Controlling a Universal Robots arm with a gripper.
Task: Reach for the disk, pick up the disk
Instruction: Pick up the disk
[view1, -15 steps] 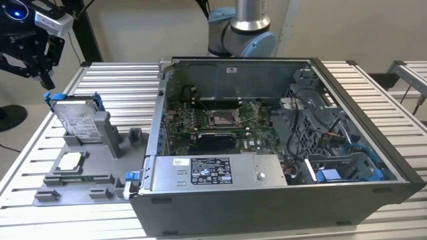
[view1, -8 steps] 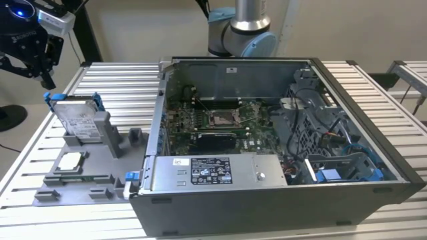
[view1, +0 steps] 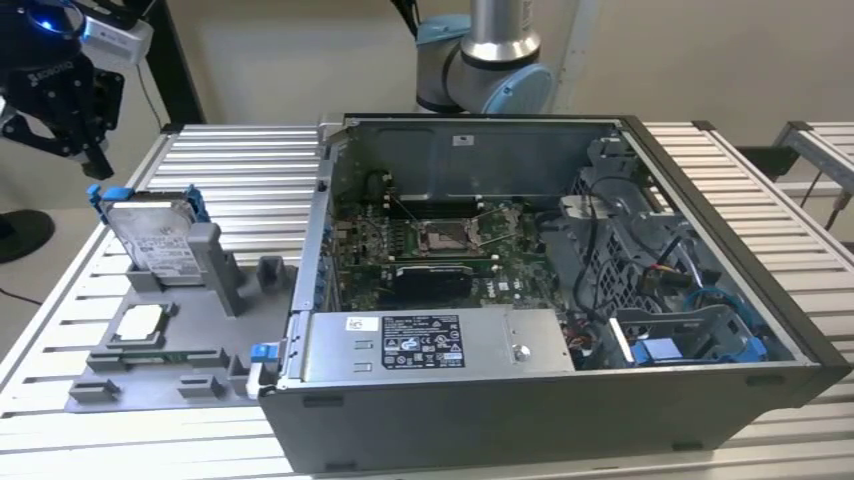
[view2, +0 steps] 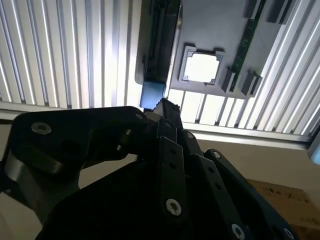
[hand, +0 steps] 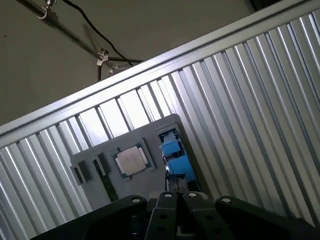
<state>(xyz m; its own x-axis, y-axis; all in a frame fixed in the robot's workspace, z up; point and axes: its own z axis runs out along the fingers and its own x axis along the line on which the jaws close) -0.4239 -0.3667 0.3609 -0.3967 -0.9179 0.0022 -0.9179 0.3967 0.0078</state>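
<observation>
We see the flat silver disk (view1: 150, 240), apparently upright in the grey plastic holder (view1: 200, 330), near the open metal computer case (view1: 534, 400).

soft even light; glaring table slats (view2: 115, 50)

This looks like a robotics lab or test workshop. A robot arm (view1: 487, 60) rises behind a slatted aluminium counter (view1: 240, 160). On it, an opened computer case (view1: 534, 420) bares its motherboard (view1: 400, 235), and a grey moulded fixture (view1: 214, 330) holds the disk (view1: 150, 235) and a chip (view1: 138, 322). The walls are bare and beige.
</observation>
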